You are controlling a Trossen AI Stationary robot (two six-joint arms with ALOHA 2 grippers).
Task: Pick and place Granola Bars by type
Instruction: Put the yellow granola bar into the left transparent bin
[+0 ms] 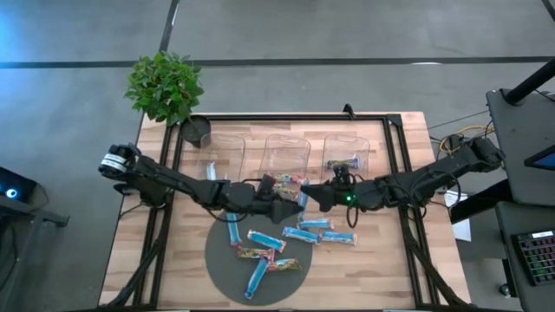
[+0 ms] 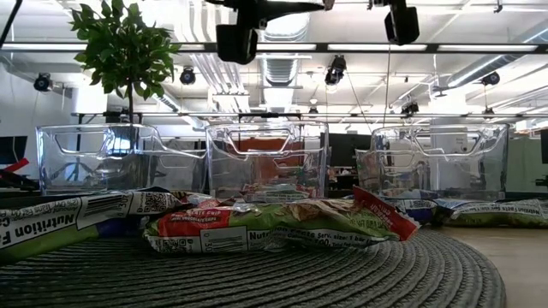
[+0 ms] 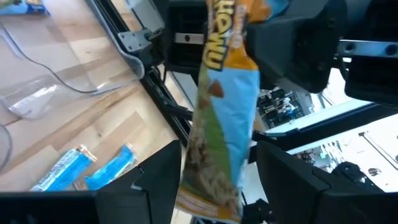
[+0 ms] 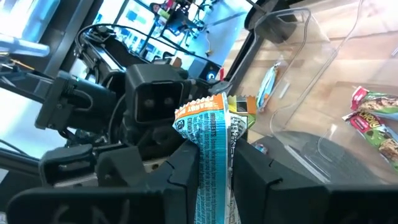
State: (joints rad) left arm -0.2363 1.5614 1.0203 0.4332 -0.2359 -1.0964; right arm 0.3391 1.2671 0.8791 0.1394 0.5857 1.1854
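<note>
Light blue wrappers on most bars (image 1: 301,234) at frame centre. Red, green and yellow print on two bars (image 1: 253,253) lower down. Dark grey round mat (image 1: 221,269), ribbed weave. Pale wood tabletop (image 1: 373,277), plank pattern, black frame. Clear bins (image 1: 287,156) across upper centre. Green leafy plant (image 1: 164,85) at upper left, black pot (image 1: 197,131). Bar (image 3: 221,124) between the arms: blue and green, with an orange-yellow end and white lettering.
</note>
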